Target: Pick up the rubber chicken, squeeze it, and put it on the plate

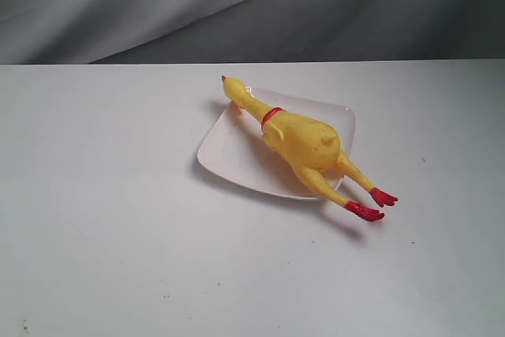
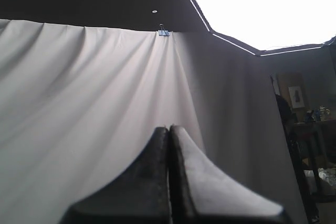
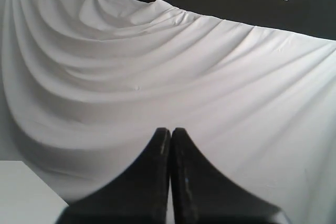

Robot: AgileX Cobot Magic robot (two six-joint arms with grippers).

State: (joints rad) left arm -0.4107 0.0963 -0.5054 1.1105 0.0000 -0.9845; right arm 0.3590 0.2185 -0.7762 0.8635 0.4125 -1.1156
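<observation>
Yellow rubber chicken (image 1: pixel 304 144) lies diagonally across the plate (image 1: pixel 229 155). Its body is along the plate's right side, its head is over the back corner, and both red feet hang past the front-right edge above the table (image 1: pixel 102 226). I judge the toy too long for the plate, hence the overhang; the placement step looks done.

Left gripper (image 2: pixel 169 148): jaws pressed together, nothing between them, aimed at a hung white cloth (image 2: pixel 79 103). Right gripper (image 3: pixel 170 148): likewise closed and empty, facing a similar drape. Neither arm shows in the exterior view, so I read both as parked well away from the plate.

Table is matte white, with a few dark specks in front of the plate. Grey-white cloth backs the scene beyond the plate. A binder clip (image 2: pixel 163 32) pins it, and a bright ceiling panel (image 2: pixel 262 3) sits overhead.
</observation>
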